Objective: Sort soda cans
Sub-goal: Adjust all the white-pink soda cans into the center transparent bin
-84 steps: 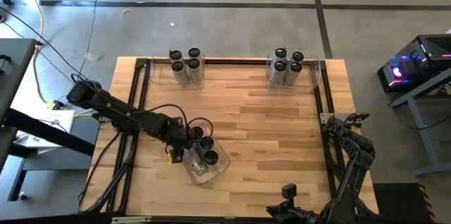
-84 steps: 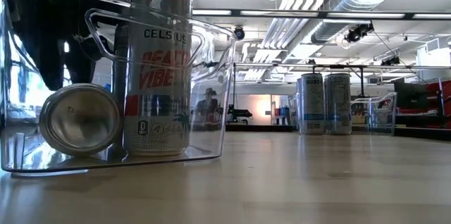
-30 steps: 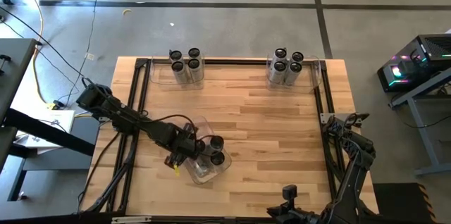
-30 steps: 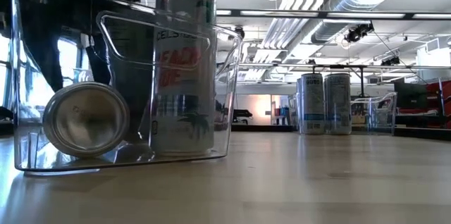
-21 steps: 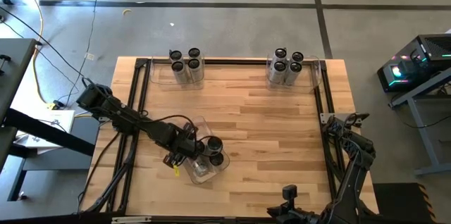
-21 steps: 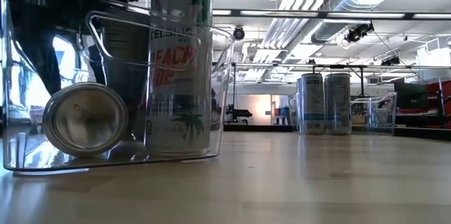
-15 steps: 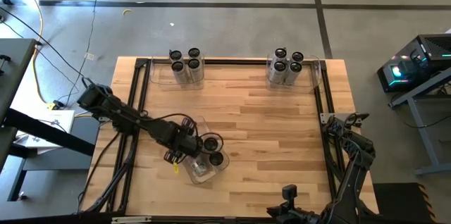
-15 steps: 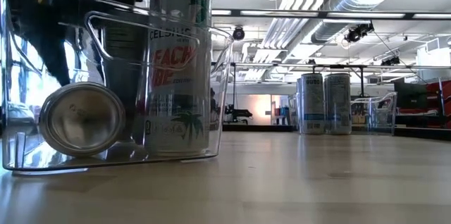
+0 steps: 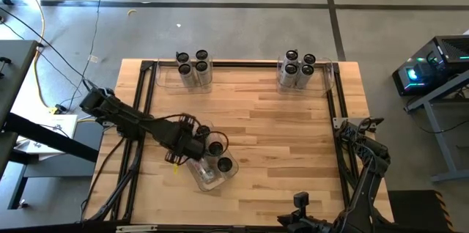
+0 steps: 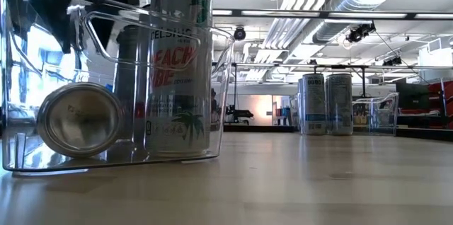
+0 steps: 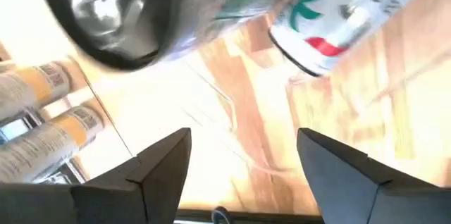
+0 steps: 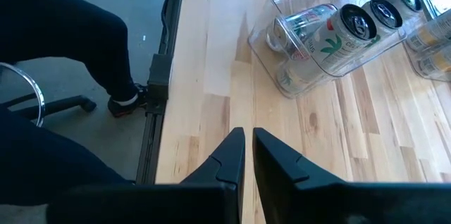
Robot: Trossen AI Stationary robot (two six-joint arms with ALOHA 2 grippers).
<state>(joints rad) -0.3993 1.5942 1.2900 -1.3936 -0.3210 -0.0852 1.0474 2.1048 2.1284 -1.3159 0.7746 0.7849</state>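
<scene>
Soda cans (image 9: 220, 156), smooth metal cylinders in clear plastic bin (image 9: 207, 183) near table's (image 9: 286, 138) front-left edge, left gripper (image 9: 199, 139) open above, right gripper (image 12: 244, 155) closed at front edge, right of the middle, mid-table bare wood.

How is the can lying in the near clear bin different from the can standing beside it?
The lying can rests on its side, showing its bare silver end; the standing Celsius can is upright, showing its printed label. The lying can sits low in the bin; the standing can rises above its rim. Both are inside that bin.

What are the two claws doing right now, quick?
Left gripper: open, empty, above the cans in the near clear bin.
Right gripper: shut, empty, parked over the table's front edge, right of the middle.
</scene>
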